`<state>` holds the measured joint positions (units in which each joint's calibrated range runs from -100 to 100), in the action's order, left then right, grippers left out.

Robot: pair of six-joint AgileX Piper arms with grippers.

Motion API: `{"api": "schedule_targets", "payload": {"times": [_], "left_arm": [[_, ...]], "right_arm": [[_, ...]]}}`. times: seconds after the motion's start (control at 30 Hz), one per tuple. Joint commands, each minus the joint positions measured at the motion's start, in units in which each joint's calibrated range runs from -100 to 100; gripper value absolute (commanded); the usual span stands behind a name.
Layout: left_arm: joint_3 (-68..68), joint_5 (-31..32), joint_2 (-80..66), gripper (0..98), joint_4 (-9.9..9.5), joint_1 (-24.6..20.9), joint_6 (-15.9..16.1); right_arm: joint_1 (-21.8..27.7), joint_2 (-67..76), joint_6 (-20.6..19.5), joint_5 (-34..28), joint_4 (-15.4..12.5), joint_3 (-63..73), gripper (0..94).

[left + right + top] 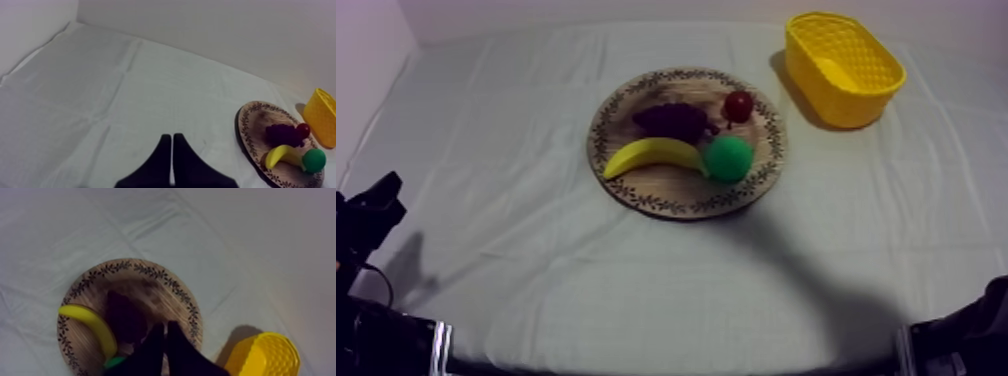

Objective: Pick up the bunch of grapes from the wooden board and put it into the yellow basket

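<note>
The table (pixel 516 250) is lying under its grey-white cloth. The round wooden board (pixel 671 192) is sitting near its middle, and the yellow basket (pixel 856 100) is standing close by at the board's 2 o'clock. My left gripper (pixel 171 136) is resting low over bare cloth at the board's 9 o'clock, its fingers pressing together on nothing. My right gripper (pixel 166 324) is pointing toward the board, likewise clenched on nothing, its tips showing against the board's rim just beside the bunch of grapes (pixel 673 120). On the board, the banana (pixel 651 155) is lying at 8 o'clock and the grapes are sitting at 11 o'clock. A round green fruit (pixel 727 158) is sitting just beside the banana's end at 4 o'clock, and the small red fruit (pixel 738 105) is sitting at 2 o'clock.
</note>
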<state>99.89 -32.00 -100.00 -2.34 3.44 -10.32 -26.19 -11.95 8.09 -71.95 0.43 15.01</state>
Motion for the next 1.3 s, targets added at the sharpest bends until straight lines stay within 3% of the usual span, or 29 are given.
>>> {"api": "schedule_targets", "payload": {"times": [0.0,0.37,0.8,1.27], "left_arm": [[0.0,-0.01,0.0,0.1,0.02,-0.01,-0.01],[0.0,-0.01,0.0,0.1,0.02,-0.01,-0.01],[0.0,-0.01,0.0,0.1,0.02,-0.01,-0.01],[0.0,-0.01,0.0,0.1,0.02,-0.01,-0.01]], "right_arm": [[-0.03,-1.67,0.16,-0.26,-0.32,0.84,0.6],[-0.24,-4.83,2.47,1.49,-0.48,-0.21,0.6],[0.0,-4.86,15.86,-5.63,-1.82,-0.88,0.6],[-1.32,-4.62,15.58,-4.37,-0.52,-3.19,1.5]]}}
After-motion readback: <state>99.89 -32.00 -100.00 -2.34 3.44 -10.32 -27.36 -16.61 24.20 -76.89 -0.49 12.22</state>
